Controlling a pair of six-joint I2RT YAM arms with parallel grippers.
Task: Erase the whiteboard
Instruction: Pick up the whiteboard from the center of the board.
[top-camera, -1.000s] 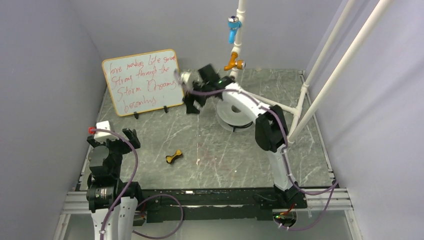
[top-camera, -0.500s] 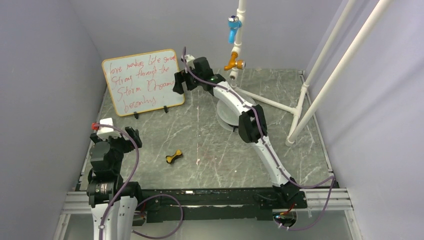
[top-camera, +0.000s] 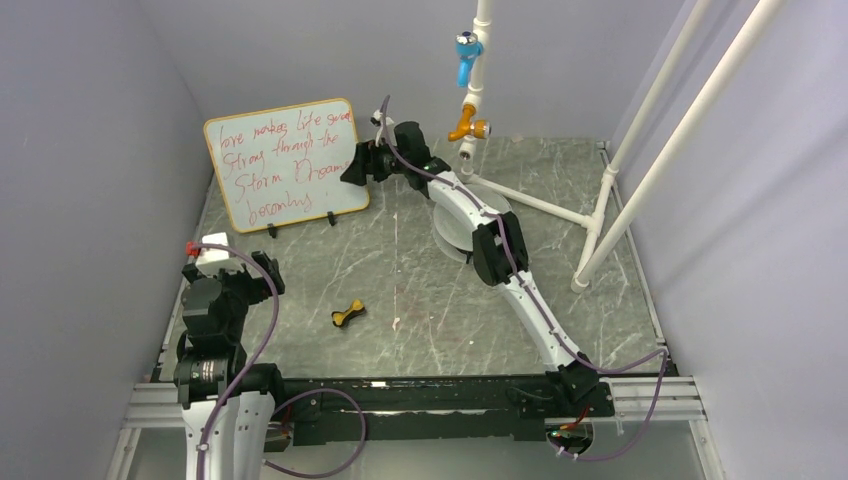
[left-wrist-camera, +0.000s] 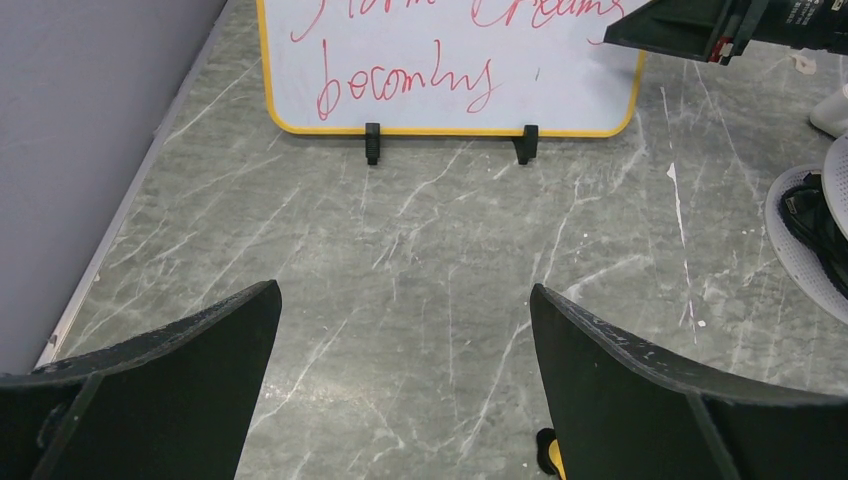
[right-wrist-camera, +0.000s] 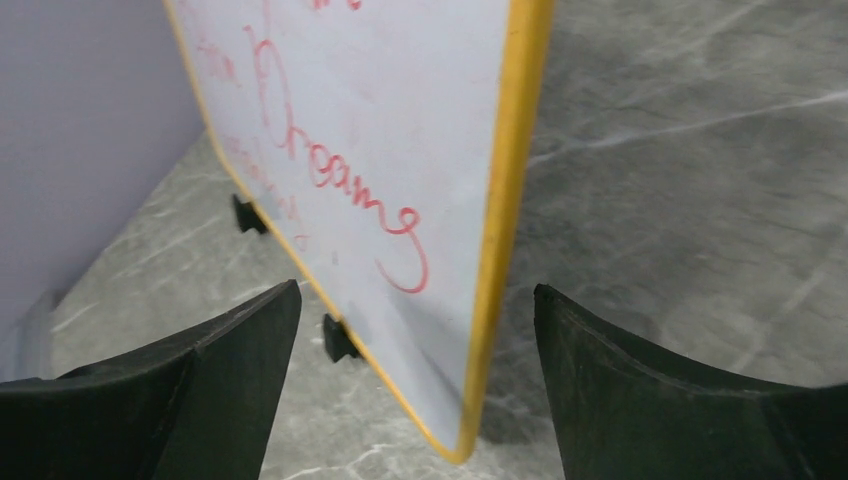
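Top external view, whiteboard (top-camera: 287, 163) upright at far left of table (top-camera: 560, 200), red writing intact, right end effector (top-camera: 351, 167) now closer, fingers apart astride its right edge, left end effector (top-camera: 262, 274) apart, unmoved.

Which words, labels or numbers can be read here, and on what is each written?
"love makes life ...": whiteboard, top line; last word too small.
"Strong through the": second line.
"Storm Dreams": third line.
"becoming": bottom line.
All red handwriting. No other readable text.
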